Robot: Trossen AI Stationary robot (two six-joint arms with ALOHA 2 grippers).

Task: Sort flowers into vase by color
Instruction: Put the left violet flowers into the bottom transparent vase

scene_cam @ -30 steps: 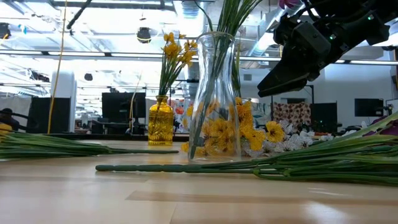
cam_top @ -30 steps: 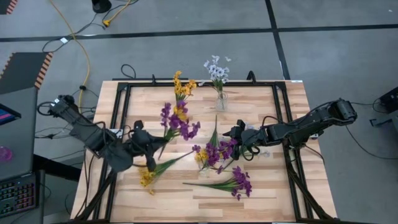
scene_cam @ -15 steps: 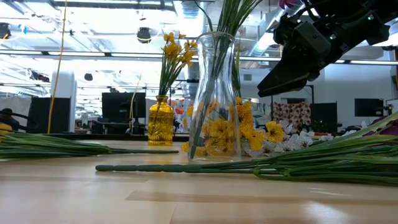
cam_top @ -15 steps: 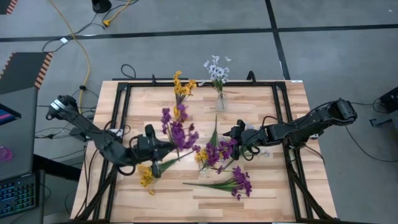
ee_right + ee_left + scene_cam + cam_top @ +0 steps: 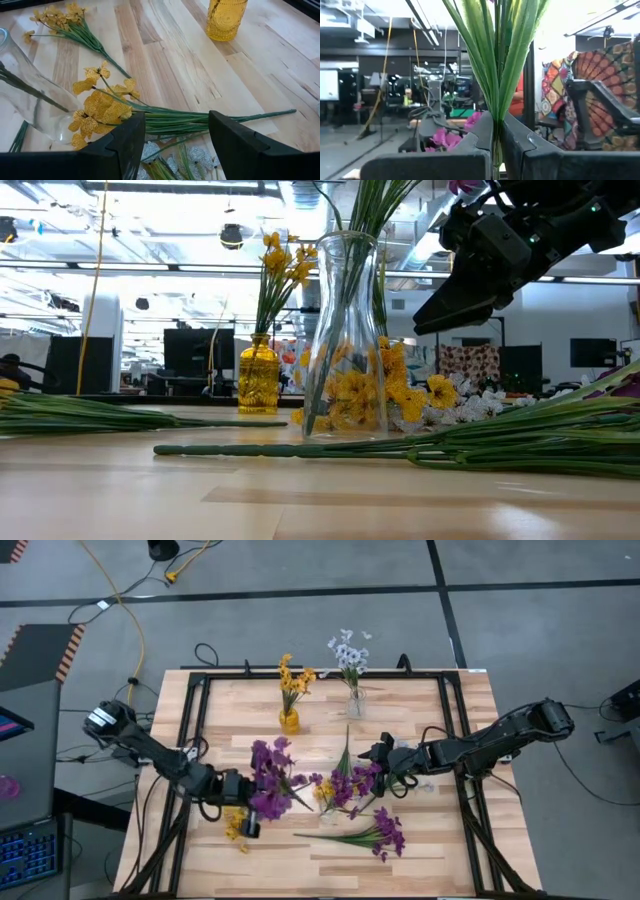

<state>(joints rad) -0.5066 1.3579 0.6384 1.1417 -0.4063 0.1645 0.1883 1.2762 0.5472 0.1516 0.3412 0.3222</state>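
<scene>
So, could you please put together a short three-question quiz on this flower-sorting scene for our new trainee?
1. True or false: the left gripper is shut on the purple sprig.
2. What colour are the flowers in the amber vase? A) purple B) yellow C) white
3. Fill in: the right gripper, hovering by the clear vase at mid-table, is ____.

Key
1. True: the left wrist view shows the green stems pinched between its fingers.
2. B: yellow flowers stand in it.
3. Part open: its fingers stand partly apart, with nothing between them.
</scene>
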